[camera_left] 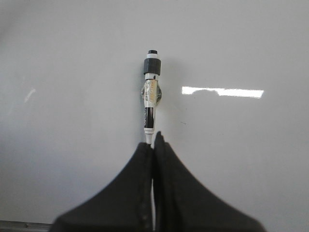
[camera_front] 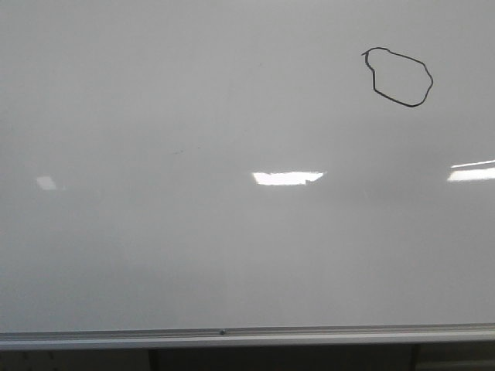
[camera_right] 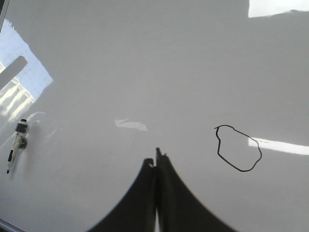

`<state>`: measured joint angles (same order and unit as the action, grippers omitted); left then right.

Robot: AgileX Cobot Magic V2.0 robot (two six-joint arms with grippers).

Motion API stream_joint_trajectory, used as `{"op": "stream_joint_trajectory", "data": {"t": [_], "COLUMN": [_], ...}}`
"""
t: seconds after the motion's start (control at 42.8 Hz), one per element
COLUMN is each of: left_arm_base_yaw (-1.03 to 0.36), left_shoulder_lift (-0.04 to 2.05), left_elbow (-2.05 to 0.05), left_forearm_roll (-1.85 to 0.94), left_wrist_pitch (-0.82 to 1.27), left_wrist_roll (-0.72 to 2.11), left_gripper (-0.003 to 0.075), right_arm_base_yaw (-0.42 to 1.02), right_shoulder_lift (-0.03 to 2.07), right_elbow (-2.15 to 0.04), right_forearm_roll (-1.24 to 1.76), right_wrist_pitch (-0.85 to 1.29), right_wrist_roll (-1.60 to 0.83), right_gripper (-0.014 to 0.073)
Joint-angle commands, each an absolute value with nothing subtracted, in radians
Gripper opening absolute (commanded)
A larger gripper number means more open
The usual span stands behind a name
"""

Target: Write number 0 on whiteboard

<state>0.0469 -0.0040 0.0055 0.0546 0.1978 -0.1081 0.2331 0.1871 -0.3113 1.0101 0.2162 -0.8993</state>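
The number 0 (camera_front: 400, 77) is a thin black lumpy closed loop at the upper right of the whiteboard (camera_front: 193, 247). It also shows in the right wrist view (camera_right: 239, 149), to the side of my right gripper (camera_right: 155, 157), which is shut and empty. My left gripper (camera_left: 153, 140) is shut with nothing seen between its fingers. A black-and-white marker (camera_left: 151, 96) lies on the board just beyond its fingertips. The marker also shows alone in the right wrist view (camera_right: 16, 145). Neither gripper shows in the front view.
A silver rail (camera_front: 232, 335) runs along the board's bottom edge. Bright rectangular glare patches (camera_front: 286, 178) lie across the middle of the board and at its right edge (camera_front: 472, 171).
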Motion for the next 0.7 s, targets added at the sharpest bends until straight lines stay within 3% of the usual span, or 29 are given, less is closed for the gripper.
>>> {"op": "stream_joint_trajectory", "data": {"t": [0.0,0.561,0.678], "left_arm_base_yaw": [0.048,0.048,0.048], "left_shoulder_lift": [-0.023,-0.023,-0.023], "left_elbow": [0.029,0.029,0.029], "left_forearm_roll": [0.052,0.052,0.052], "left_wrist_pitch": [0.121,0.121,0.121], "left_wrist_roll": [-0.116,-0.116,-0.116], "left_gripper": [-0.0020,-0.0020,-0.0020], "right_arm_base_yaw": [0.228,0.228,0.228], "right_shoulder_lift": [0.200,0.198,0.197], "right_elbow": [-0.339,-0.320,-0.285], "right_forearm_roll": [1.023,1.017,0.873], "right_wrist_pitch": [0.172,0.111,0.097], "right_wrist_roll": [-0.908,-0.906,-0.835], "right_gripper": [-0.0069,-0.0069,-0.0069]}}
